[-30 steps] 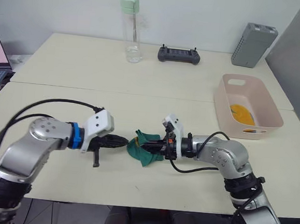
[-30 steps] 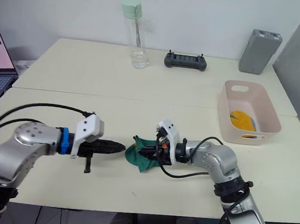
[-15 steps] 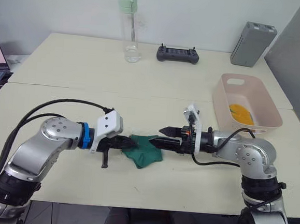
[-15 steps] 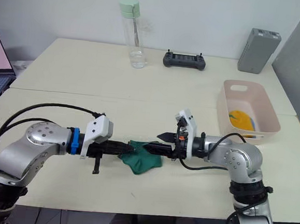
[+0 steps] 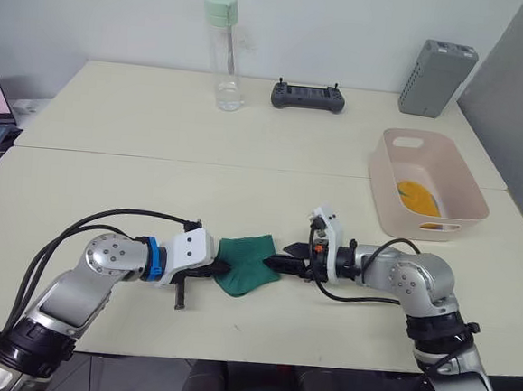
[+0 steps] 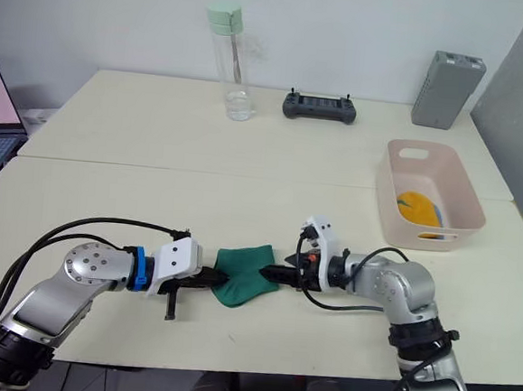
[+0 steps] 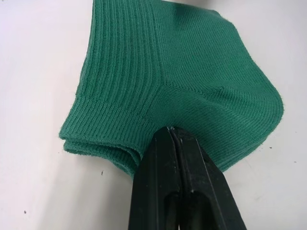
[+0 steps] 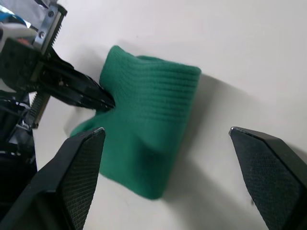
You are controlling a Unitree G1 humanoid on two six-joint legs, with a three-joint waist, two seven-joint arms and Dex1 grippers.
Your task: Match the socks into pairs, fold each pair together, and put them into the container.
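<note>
Socks (image 5: 247,263) folded — left end effector (image 7: 169,135) pinching, right end effector (image 8: 168,139) spread.

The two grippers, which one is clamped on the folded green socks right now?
The left gripper: its fingers are pressed together on the edge of the folded green socks. The right gripper faces the bundle with its fingers spread wide apart, gripping nothing.

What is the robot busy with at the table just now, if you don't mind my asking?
The robot is folding a bundle of dark green ribbed fabric socks near the front of the cream table. Its left pincer is shut on the bundle's edge, while its right pincer sits open at the opposite side, not gripping. A mustard yellow sock already lies in the pale pink rectangular plastic tub to the right. The green bundle has not yet gone in.
</note>
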